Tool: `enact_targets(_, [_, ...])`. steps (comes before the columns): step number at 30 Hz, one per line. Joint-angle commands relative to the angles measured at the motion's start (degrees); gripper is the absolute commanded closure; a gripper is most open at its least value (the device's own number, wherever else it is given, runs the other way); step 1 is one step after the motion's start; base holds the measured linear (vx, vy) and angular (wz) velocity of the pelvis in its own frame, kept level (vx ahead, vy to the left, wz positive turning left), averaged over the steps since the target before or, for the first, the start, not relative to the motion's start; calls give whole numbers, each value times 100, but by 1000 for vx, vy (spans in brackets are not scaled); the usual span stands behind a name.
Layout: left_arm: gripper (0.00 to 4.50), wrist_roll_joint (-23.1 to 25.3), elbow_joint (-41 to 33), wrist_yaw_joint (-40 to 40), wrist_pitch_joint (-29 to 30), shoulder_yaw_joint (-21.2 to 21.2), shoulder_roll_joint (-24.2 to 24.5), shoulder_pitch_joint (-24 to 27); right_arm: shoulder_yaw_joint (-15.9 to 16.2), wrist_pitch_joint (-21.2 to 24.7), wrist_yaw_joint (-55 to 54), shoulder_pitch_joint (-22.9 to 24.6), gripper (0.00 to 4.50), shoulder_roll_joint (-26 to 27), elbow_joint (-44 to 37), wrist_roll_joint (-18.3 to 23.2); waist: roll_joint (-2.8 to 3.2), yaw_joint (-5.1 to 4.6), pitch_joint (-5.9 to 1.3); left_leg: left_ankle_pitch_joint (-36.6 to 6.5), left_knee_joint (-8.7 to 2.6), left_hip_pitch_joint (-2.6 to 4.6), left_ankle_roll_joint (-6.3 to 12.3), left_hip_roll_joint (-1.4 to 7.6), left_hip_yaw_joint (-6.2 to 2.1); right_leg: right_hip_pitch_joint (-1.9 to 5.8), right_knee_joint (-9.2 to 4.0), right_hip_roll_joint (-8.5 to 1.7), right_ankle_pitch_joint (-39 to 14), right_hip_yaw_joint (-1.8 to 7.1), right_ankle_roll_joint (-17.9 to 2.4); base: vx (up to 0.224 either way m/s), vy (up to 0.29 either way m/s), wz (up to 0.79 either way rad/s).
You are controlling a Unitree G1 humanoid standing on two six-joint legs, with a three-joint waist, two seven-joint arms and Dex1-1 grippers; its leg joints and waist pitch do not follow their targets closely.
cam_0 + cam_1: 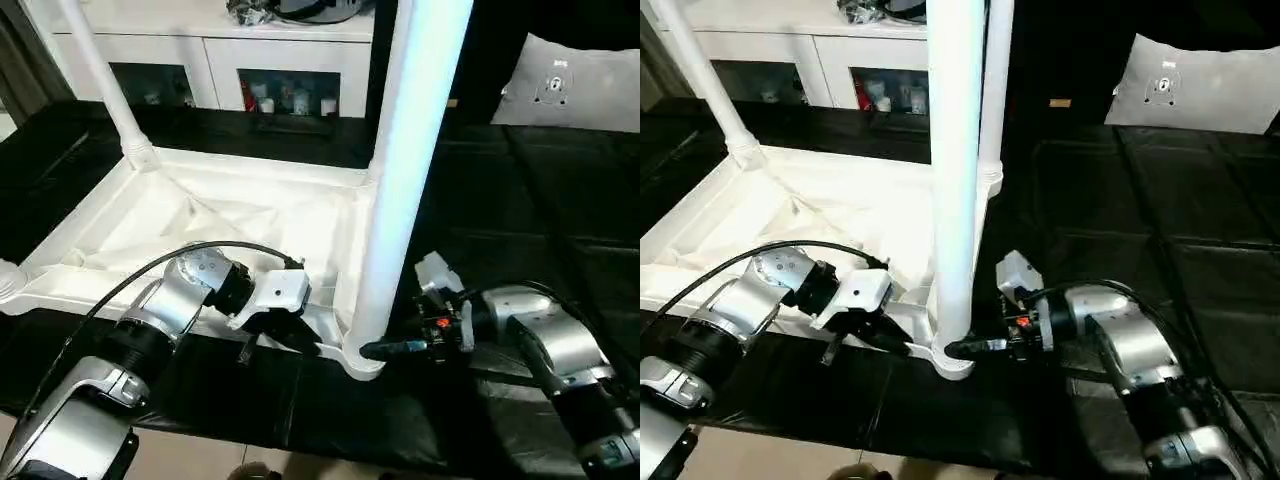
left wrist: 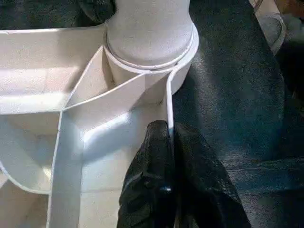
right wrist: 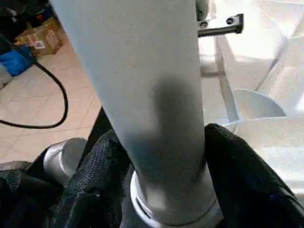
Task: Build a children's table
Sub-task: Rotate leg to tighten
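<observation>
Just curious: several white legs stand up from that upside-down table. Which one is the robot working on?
The near-corner leg, closest to the camera. The right gripper straddles its base; the other legs stand untouched at the far corners.

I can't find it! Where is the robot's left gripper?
The left gripper is pinching the table's side wall, right beside the near leg in its corner socket.

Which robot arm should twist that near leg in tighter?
The right, probably. The right gripper already has its fingers on either side of the near leg, just above the corner socket. The left gripper is shut on the tabletop's rim, steadying it.
</observation>
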Motion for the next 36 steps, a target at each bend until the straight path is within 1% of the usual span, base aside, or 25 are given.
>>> enact_targets(1, [450, 36, -223, -318, -104, -259, -61, 18, 32, 21, 7, -92, 228, 26, 13, -15, -99, -22, -369, -985, -411, 18, 362, 233, -26, 288, -348, -385, -1917, 241, -1178, 0, 0, 0])
enact_targets(8, [450, -17, -290, -231, 45, -180, -32, 82, 72, 114, 36, -71, 245, 63, -33, 35, -101, -36, -348, -1034, -419, 23, 351, 228, -23, 277, -364, -380, -1986, 243, -1146, 0, 0, 0])
enact_targets(11, [450, -59, -299, -118, 160, -106, -65, 97, 39, 274, -31, -13, 246, 87, -130, 141, -91, -48, -339, -1045, -426, 24, 348, 231, -26, 277, -363, -371, -1947, 242, -1167, 0, 0, 0])
enact_targets(15, [450, -42, -400, 351, 590, 53, -153, 139, -101, 665, -610, 277, 247, 287, -534, 266, -77, -59, -303, -1172, -449, 27, 301, 233, -31, 267, -394, -372, -2164, 251, -1088, 0, 0, 0])
enact_targets(16, [450, 36, -412, 745, 825, 142, -249, 132, -188, 768, -1056, 437, 247, 477, -707, 258, -85, -78, -289, -1255, -464, 23, 257, 229, -36, 260, -406, -369, -2309, 251, -1036, 0, 0, 0])
enact_targets(17, [450, 36, -412, 745, 825, 142, -249, 132, -188, 768, -1056, 437, 247, 477, -707, 258, -62, -79, -273, -1317, -475, 31, 227, 224, -42, 252, -423, -367, -2410, 250, -998, 0, 0, 0])
enact_targets(18, [450, 75, -412, 958, 1004, 188, -311, 122, -224, 827, -1293, 512, 247, 583, -787, 241, -87, -127, -254, -1543, -492, 46, 147, 196, -58, 250, -483, -374, -2864, 230, -845, 0, 0, 0])
enact_targets(19, [450, 86, -413, 1180, 1179, 250, -398, 112, -248, 871, -1553, 583, 247, 700, -853, 192, -91, -147, -249, -1575, -492, 52, 129, 192, -60, 235, -493, -374, -2971, 232, -797, 0, 0, 0])
enact_targets(20, [450, 54, -414, 1399, 1337, 337, -509, 102, -263, 873, -1777, 650, 247, 811, -910, 140, -89, -176, -217, -1695, -494, 63, 103, 177, -68, 210, -542, -380, -3291, 224, -675, 0, 0, 0])
enact_targets(21, [450, 4, -433, 1583, 1517, 425, -628, 96, -272, 874, -1979, 718, 247, 921, -970, 95, -90, -195, -217, -1741, -493, 77, 94, 162, -80, 200, -578, -385, -3498, 212, -574, 0, 0, 0])
enact_targets(22, [450, 4, -456, 1867, 1703, 503, -791, 75, -277, 932, -2332, 835, 247, 1099, -1070, 2, -94, -204, -222, -1751, -494, 77, 101, 157, -91, 201, -585, -389, -3545, 204, -545, 0, 0, 0])
enact_targets(23, [450, 14, -451, 1922, 1721, 512, -816, 69, -275, 939, -2394, 854, 247, 1129, -1082, -19, -97, -245, -201, -1798, -510, 63, 90, 158, -94, 185, -602, -371, -3579, 204, -491, 0, 0, 0])
enact_targets(24, [450, 57, -414, 2112, 1776, 541, -900, 36, -265, 948, -2589, 910, 247, 1222, -1111, -95, -103, -295, -196, -1897, -512, 54, 104, 143, -111, 191, -619, -375, -3677, 188, -445, 0, 0, 0])
enact_targets(25, [450, 57, -414, 2112, 1776, 541, -900, 36, -265, 948, -2589, 910, 247, 1222, -1111, -95, -102, -312, -190, -1923, -514, 47, 114, 142, -111, 190, -632, -371, -3712, 188, -413, 0, 0, 0])
enact_targets(26, [450, 124, -350, 2412, 1877, 588, -1028, -22, -287, 1044, -2960, 980, 247, 1389, -1174, -185, -110, -345, -181, -1974, -519, 46, 127, 135, -119, 180, -638, -360, -3759, 185, -370, 0, 0, 0])
enact_targets(27, [450, 225, -191, 2953, 2096, 684, -1299, -154, -353, 1147, -3675, 1046, 248, 1739, -1197, -352, -93, -386, -164, -2060, -514, 68, 99, 128, -112, 133, -671, -354, -3865, 180, -353, 0, 0, 0])
enact_targets(28, [450, 225, -191, 2953, 2096, 684, -1299, -154, -353, 1147, -3675, 1046, 248, 1739, -1197, -352, -93, -386, -164, -2060, -514, 68, 99, 128, -112, 133, -671, -354, -3865, 180, -353, 0, 0, 0])
enact_targets(29, [450, 265, -140, 3154, 2159, 720, -1389, -198, -381, 1138, -3925, 1046, 249, 1863, -1170, -425, -111, -442, -164, -2142, -498, 74, 71, 94, -133, 132, -705, -363, -4107, 142, -246, 0, 0, 0])
enact_targets(30, [450, 308, -62, 3433, 2212, 786, -1523, -262, -445, 1133, -4319, 1001, 249, 2050, -1070, -537, -98, -469, -160, -2206, -499, 84, 71, 90, -144, 119, -730, -362, -4202, 124, -186, 0, 0, 0])
enact_targets(31, [450, 369, 14, 3695, 2233, 821, -1650, -326, -518, 1088, -4761, 926, 249, 2257, -932, -685, -102, -484, -152, -2235, -503, 80, 79, 85, -148, 118, -749, -363, -4238, 117, -156, 0, 0, 0])
enact_targets(32, [450, 406, 66, 3874, 2228, 848, -1726, -366, -588, 1073, -5058, 870, 249, 2405, -842, -769, -83, -515, -166, -2302, -520, 72, 70, 87, -173, 142, -756, -366, -4209, 87, -131, 0, 0, 0])
enact_targets(33, [450, 430, 95, 3980, 2221, 863, -1768, -388, -631, 1060, -5231, 835, 250, 2494, -789, -818, -75, -550, -163, -2357, -554, 48, 71, 99, -191, 161, -758, -358, -4048, 78, -136, 0, 0, 0])
enact_targets(34, [450, 430, 95, 3980, 2221, 863, -1768, -388, -631, 1060, -5231, 835, 250, 2494, -789, -818, -75, -550, -163, -2357, -554, 48, 71, 99, -191, 161, -758, -358, -4048, 78, -136, 0, 0, 0])
enact_targets(35, [450, 468, 143, 4124, 2187, 871, -1830, -423, -712, 997, -5570, 748, 250, 2660, -656, -900, -83, -593, -179, -2390, -570, 52, 123, 96, -192, 169, -765, -360, -3838, 85, -182, 0, 0, 0])
enact_targets(36, [450, 484, 191, 4200, 2125, 863, -1896, -452, -814, 908, -5986, 619, 250, 2869, -471, -985, -98, -619, -194, -2313, -567, 74, 166, 86, -172, 140, -764, -373, -3717, 98, -287, 0, 0, 0])
